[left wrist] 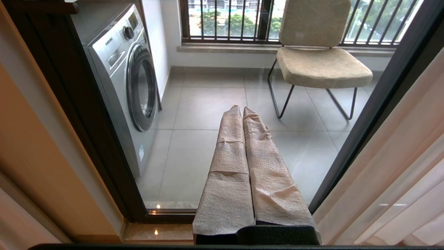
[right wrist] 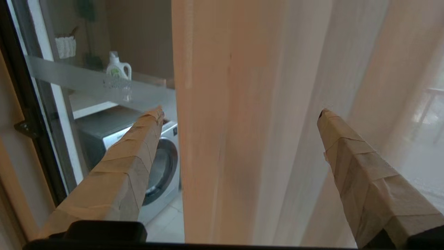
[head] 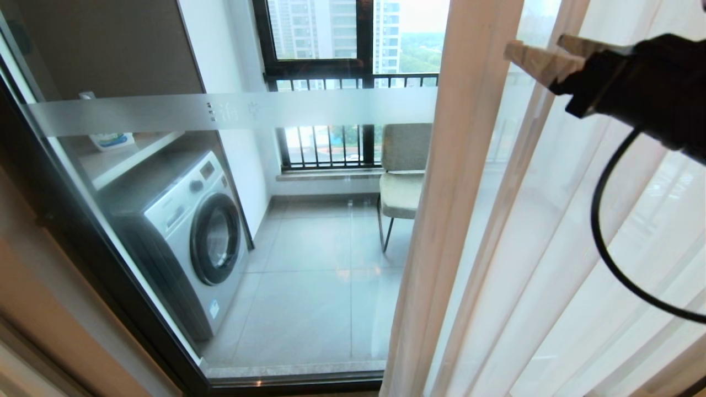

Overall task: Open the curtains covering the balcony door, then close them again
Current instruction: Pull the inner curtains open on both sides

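Balcony door (head: 165,182) half bared; curtains (head: 458,220) soft, light, best pinched at leading hem; right gripper (right wrist: 239,114) spread astride it, left gripper (left wrist: 242,111) pressed together.

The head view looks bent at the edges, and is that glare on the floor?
Head view: the door frame curves, which looks like wide-lens distortion, and the balcony tiles carry a soft sheen from the window. Left wrist view: small bright glints sit on the sill. Right wrist view: the curtain between the open right hand looks soft and dim.
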{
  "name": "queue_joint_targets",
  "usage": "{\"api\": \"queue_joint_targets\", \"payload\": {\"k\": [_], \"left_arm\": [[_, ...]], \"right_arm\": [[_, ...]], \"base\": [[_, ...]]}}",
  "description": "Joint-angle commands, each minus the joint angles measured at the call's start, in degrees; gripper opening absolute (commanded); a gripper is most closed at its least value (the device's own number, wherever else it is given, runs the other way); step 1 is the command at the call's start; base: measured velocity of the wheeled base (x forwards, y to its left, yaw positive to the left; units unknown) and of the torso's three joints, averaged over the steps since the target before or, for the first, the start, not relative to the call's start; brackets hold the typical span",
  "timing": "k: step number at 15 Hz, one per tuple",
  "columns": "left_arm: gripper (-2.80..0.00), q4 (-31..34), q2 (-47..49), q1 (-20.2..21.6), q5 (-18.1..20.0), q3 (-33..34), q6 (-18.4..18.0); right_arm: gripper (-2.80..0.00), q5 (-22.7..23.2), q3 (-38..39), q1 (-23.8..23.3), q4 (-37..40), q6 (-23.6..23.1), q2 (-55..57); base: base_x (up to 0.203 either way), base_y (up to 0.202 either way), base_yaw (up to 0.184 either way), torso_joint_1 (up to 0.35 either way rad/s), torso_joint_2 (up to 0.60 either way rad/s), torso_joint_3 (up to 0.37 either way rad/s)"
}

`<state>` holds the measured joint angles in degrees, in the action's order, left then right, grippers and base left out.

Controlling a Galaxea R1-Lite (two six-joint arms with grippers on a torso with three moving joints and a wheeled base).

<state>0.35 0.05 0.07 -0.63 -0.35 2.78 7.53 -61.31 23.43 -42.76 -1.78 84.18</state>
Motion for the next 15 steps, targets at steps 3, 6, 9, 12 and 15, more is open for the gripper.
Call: {"api": "queue_joint_targets", "payload": {"k": [3,6,9,12,15], "left_arm": [[-2.8,0.0,0.0,0.0,-0.1,0.0,0.0],[-2.8,0.0,0.0,0.0,0.0,0.0,0.0],[-2.8,0.0,0.0,0.0,-0.1,0.0,0.0],[-2.8,0.0,0.0,0.0,-0.1,0.0,0.0],[-2.8,0.0,0.0,0.0,0.0,0.0,0.0]], "right_arm": [[0.0,-2.1,-13.6,0.7,3.4,0.0,11.1],[0.0,-2.3,-15.9,0.8,3.9,0.2,13.7],[0.0,-2.4,-16.6,1.6,3.5,0.4,15.1],[0.0,-2.4,-20.2,2.0,3.6,0.4,17.9],[0.0,-4.2,-26.4,2.1,3.8,0.5,21.0]], "base": [[0.0,0.0,0.0,0.0,0.0,0.0],[0.0,0.0,0.0,0.0,0.0,0.0],[0.0,0.0,0.0,0.0,0.0,0.0],[0.0,0.0,0.0,0.0,0.0,0.0],[0.0,0.0,0.0,0.0,0.0,0.0]]}}
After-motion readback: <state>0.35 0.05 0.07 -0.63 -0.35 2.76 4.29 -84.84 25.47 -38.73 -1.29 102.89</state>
